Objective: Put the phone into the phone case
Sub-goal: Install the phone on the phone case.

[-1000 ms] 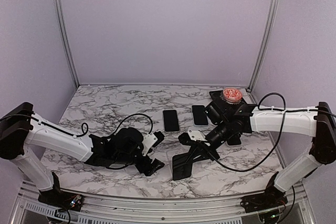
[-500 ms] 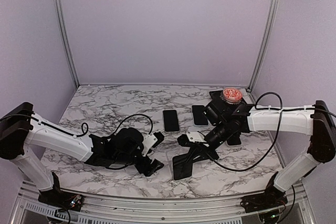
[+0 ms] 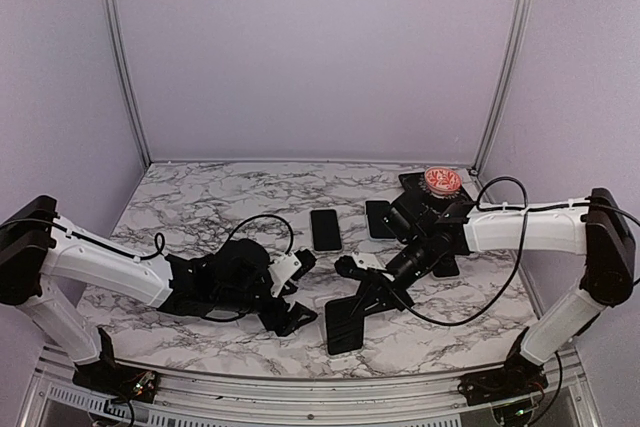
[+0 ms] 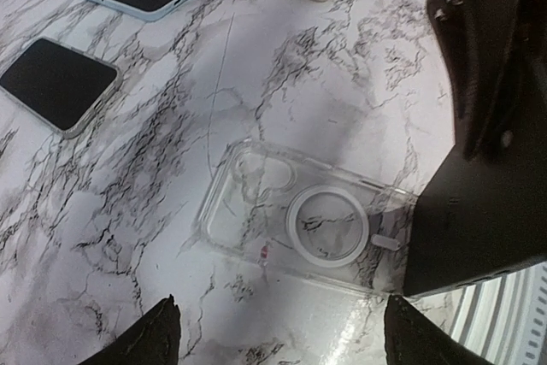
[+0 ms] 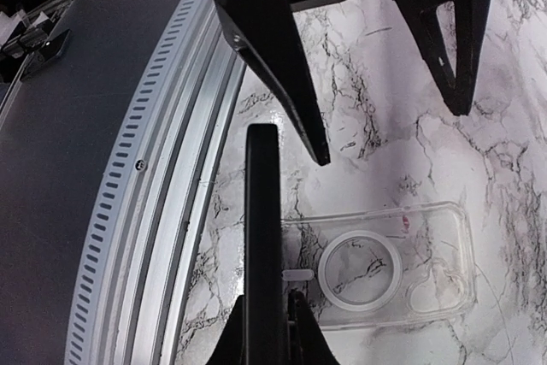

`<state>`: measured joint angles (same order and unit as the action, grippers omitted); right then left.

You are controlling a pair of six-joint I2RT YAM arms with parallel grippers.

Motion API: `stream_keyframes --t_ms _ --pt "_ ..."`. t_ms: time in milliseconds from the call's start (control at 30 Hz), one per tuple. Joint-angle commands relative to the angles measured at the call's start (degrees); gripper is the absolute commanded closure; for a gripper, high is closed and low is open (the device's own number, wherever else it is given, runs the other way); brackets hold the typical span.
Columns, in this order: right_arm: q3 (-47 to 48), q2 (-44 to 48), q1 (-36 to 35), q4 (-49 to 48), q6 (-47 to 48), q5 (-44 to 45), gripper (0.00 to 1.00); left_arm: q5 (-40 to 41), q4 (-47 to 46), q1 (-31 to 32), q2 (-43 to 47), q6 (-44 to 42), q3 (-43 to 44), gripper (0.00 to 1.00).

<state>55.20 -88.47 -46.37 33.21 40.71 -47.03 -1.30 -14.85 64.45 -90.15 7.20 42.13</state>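
The clear phone case (image 4: 299,224) lies empty; the right gripper (image 5: 267,331) clenches the phone (image 5: 262,211) edge-on at its end; the left gripper (image 4: 282,339) is released.

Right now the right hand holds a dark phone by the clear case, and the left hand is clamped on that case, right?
Not quite. The left hand is open, touching nothing; the left wrist view shows the clear case lying flat ahead of its spread fingers. The right hand does hold the dark phone.
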Motion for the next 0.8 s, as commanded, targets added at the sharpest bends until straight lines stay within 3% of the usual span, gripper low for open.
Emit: stream_keyframes --t_ms 0,233,500,633,767 --pt "-0.33 -1.90 -0.39 -5.63 -4.44 2.10 1.00 -6.37 -8.75 -0.25 2.46 -0.41 -1.49 0.18" --pt "1.66 -5.91 -0.39 -4.02 -3.97 3.57 1.00 -8.69 -11.20 -0.18 -0.44 1.26 -1.05 0.19" --pt "1.59 -7.88 -0.37 -4.10 -2.55 2.02 1.00 -9.25 -14.83 -0.07 1.65 2.60 -4.21 0.34" --pt "3.44 -10.31 -0.39 -1.81 -1.01 2.69 0.97 -7.69 -16.49 -0.05 4.63 2.68 -6.16 0.33" --pt "3.70 -11.48 0.06 -2.22 0.12 2.28 0.96 -6.99 -17.62 -0.11 5.74 2.85 -6.76 0.23"
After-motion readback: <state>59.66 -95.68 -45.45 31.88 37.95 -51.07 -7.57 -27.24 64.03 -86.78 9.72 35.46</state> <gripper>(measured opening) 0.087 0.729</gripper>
